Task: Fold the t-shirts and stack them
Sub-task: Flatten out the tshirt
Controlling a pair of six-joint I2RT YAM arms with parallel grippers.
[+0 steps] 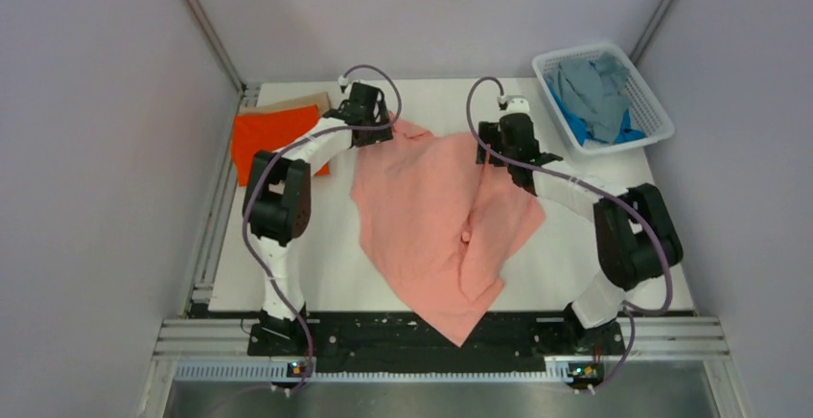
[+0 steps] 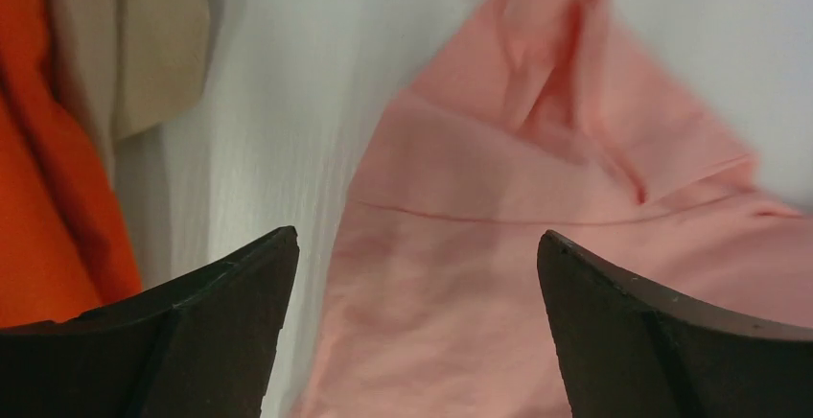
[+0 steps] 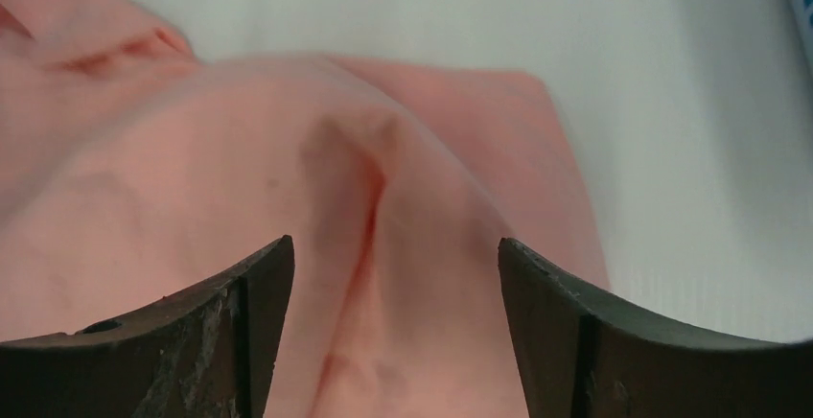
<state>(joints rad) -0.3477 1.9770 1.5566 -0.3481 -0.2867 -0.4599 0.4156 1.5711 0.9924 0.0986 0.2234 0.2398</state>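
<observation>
A salmon pink t-shirt (image 1: 436, 217) lies spread and wrinkled across the middle of the table, its lower corner hanging over the front edge. My left gripper (image 1: 369, 123) hovers open over its far left corner; the left wrist view shows pink cloth (image 2: 537, 245) between the spread fingers (image 2: 240, 322). My right gripper (image 1: 506, 154) is open over the shirt's far right edge, above a raised fold (image 3: 383, 245). An orange t-shirt (image 1: 273, 137) lies folded at the far left on a tan one (image 1: 292, 104). Grey (image 1: 587, 87) and blue (image 1: 575, 123) shirts lie in the basket.
A white mesh basket (image 1: 655, 102) stands at the back right corner. Grey walls enclose the table on the left, back and right. The orange (image 2: 43, 197) and tan (image 2: 144, 44) shirts lie just left of the left gripper.
</observation>
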